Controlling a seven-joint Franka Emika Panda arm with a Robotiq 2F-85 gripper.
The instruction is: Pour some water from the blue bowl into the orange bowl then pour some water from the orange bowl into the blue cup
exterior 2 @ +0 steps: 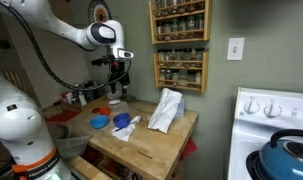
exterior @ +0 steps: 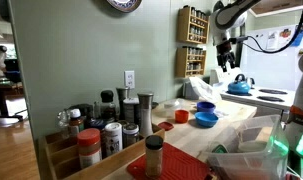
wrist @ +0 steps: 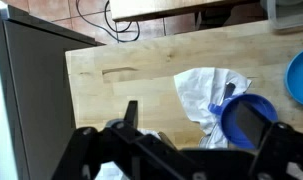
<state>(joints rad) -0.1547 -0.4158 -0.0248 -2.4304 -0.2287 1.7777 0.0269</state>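
Note:
The blue bowl (exterior: 206, 120) sits on the wooden counter and also shows in an exterior view (exterior 2: 99, 122) and at the right edge of the wrist view (wrist: 301, 75). The orange bowl (exterior: 180, 116) sits next to it. The blue cup (exterior: 205, 106) stands by a crumpled white cloth (wrist: 206, 95); it shows in the wrist view (wrist: 243, 118) and an exterior view (exterior 2: 121, 121). My gripper (exterior 2: 116, 85) hangs well above the counter, open and empty, in an exterior view (exterior: 226, 58). In the wrist view (wrist: 194, 120) its fingers frame the cloth and cup.
A small flat red disc (exterior: 165, 126) lies near the orange bowl. Several spice jars (exterior: 111, 125) crowd one end of the counter. A wall spice rack (exterior 2: 179, 45) hangs behind. A pale blue kettle (exterior 2: 286, 155) sits on the white stove. A white bag (exterior 2: 166, 110) stands on the counter.

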